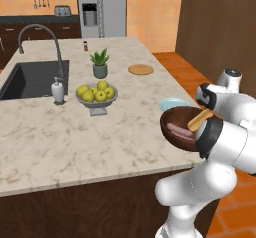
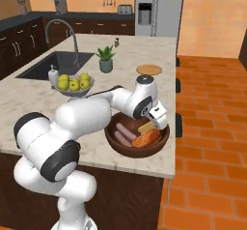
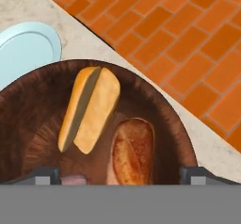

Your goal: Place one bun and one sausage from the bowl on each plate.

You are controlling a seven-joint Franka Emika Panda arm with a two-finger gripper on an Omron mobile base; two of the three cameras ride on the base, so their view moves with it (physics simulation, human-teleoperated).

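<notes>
The step in hand looks like the first pick from the bowl (image 3: 155, 105), which sits at the near corner of the surface (image 1: 75, 137), just beside a pale blue plate (image 3: 26, 49). The gripper (image 3: 120, 177) hangs over the bowl with its jaws spread wide and nothing between them. Next it likely has to drop and close on one piece. The bun (image 3: 89, 109), golden and split lengthwise, lies inside beside a browner roll (image 3: 132, 151); pinkish sausages (image 2: 124, 133) rest alongside.

Arm (image 2: 82, 122): glossy white rounded shells w/ black bands at joints. Wrist above the bowl (image 2: 116, 142) has a round grey cap, dark ring. Gripper (image 3: 120, 177) fingertips (image 3: 44, 175) small, dark grey, blocky.
</notes>
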